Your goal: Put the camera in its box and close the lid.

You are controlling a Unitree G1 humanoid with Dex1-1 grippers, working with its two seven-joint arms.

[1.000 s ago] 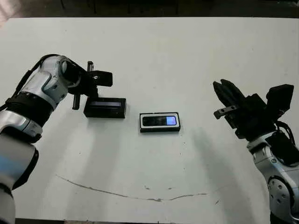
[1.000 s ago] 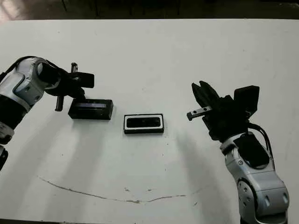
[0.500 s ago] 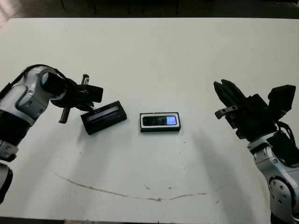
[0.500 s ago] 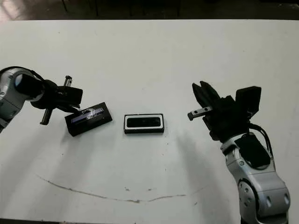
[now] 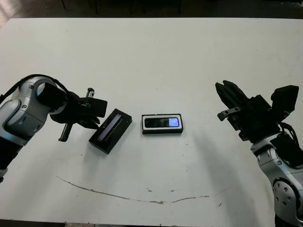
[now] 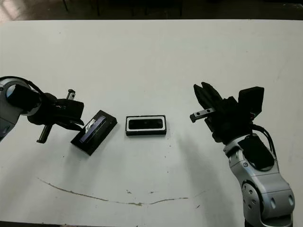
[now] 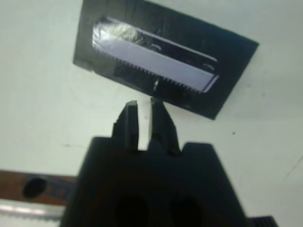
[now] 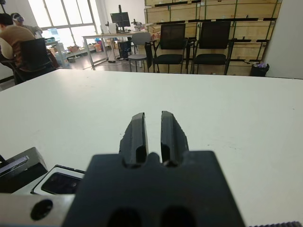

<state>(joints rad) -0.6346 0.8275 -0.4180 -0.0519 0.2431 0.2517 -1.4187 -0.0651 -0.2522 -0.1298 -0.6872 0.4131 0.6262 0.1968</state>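
The camera (image 5: 162, 122) lies in the box (image 5: 162, 131) at the middle of the table (image 5: 156, 56), its bluish patch toward the right end, with white lining showing around it. Just left of the box, apart from it, the lid (image 5: 111, 137) lies askew on the table, silvery stripe up; no writing can be read on any of them.

The table is white, with a thin dark scratch (image 5: 132, 197) curving across its near part. Beyond it the right wrist view shows black chairs (image 8: 189, 45), stacked wooden crates (image 8: 213, 12), windows, and a seated person (image 8: 14, 40) at the far left.

The left gripper (image 7: 143, 105) has its fingertips nearly together, holding nothing, right at the lid's long edge; contact cannot be told. The right gripper (image 5: 226, 92) hovers well right of the box, fingers close together and empty.
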